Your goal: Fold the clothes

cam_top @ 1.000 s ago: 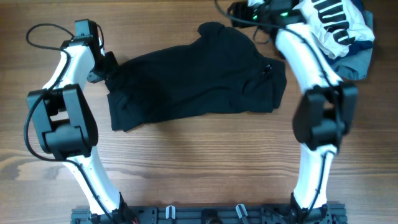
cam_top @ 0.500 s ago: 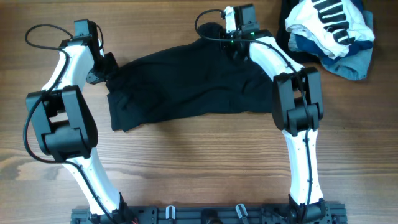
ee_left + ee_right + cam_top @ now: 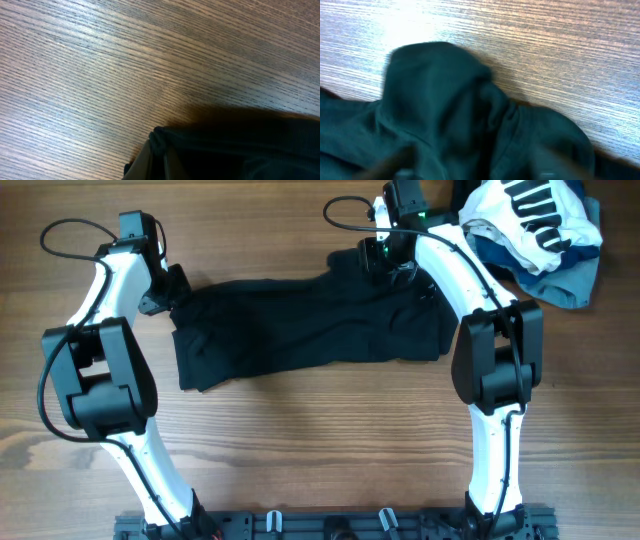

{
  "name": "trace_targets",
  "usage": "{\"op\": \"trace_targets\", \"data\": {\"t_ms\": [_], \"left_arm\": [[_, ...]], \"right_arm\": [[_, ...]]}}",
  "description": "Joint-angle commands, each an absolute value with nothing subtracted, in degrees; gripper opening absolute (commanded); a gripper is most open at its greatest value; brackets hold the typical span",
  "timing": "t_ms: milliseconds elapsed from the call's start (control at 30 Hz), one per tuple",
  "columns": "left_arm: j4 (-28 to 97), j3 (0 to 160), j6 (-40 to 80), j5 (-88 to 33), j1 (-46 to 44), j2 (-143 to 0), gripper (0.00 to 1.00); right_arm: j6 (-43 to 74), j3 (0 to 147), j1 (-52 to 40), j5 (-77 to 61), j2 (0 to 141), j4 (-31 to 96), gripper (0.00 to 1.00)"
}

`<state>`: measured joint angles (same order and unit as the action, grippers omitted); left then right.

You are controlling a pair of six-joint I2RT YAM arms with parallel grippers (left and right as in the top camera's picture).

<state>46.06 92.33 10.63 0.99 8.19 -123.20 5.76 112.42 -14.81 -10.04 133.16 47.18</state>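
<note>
The black garment (image 3: 300, 330) lies spread and wrinkled across the middle of the wooden table. My left gripper (image 3: 172, 292) is at its left edge. In the left wrist view the left gripper (image 3: 159, 155) is shut on a bunched fold of the black garment (image 3: 240, 145). My right gripper (image 3: 385, 265) is low over the garment's top edge, right of centre. In the blurred right wrist view the right gripper's (image 3: 470, 170) fingers are spread wide over a raised hump of the garment (image 3: 435, 95). No logo shows.
A white garment with black stripes (image 3: 530, 220) lies on a light blue garment (image 3: 565, 280) at the back right corner. Black cables loop off both wrists. Bare wooden table (image 3: 300, 450) lies in front of the garment.
My right arm swung down from behind onto the garment's top edge. The garment's raised top bump now sits lower. The left arm has not moved.
</note>
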Motion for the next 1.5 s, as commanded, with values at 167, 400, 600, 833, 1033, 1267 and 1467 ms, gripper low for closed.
{"op": "trace_targets", "data": {"t_ms": [167, 400, 600, 833, 1033, 1267, 1467], "left_arm": [[45.71, 91.85, 11.38, 1.15, 7.99, -121.62, 0.04], [45.74, 91.85, 11.38, 1.13, 7.99, -121.62, 0.04], [45.71, 91.85, 11.35, 1.15, 7.99, -121.62, 0.04], [45.67, 91.85, 11.33, 1.15, 7.99, -121.62, 0.04], [43.46, 92.29, 10.70, 1.17, 8.45, -121.47, 0.04], [42.19, 94.06, 10.70, 1.17, 9.98, -119.74, 0.04], [41.87, 94.06, 10.70, 1.17, 10.50, -116.62, 0.04]], "right_arm": [[0.36, 112.73, -15.27, -10.11, 133.38, 29.28, 0.99], [-1.17, 112.73, -16.45, -9.43, 138.96, 28.91, 0.89], [-0.84, 112.71, -16.71, -9.39, 142.23, 26.94, 0.83], [0.45, 112.90, -16.62, -8.19, 142.50, 22.41, 0.20], [1.67, 122.76, -14.41, -6.37, 142.06, 27.24, 0.04], [-0.54, 133.14, -11.16, -7.94, 141.49, 36.95, 0.04], [-1.26, 133.43, -10.76, -9.04, 140.31, 49.52, 0.04]]}}
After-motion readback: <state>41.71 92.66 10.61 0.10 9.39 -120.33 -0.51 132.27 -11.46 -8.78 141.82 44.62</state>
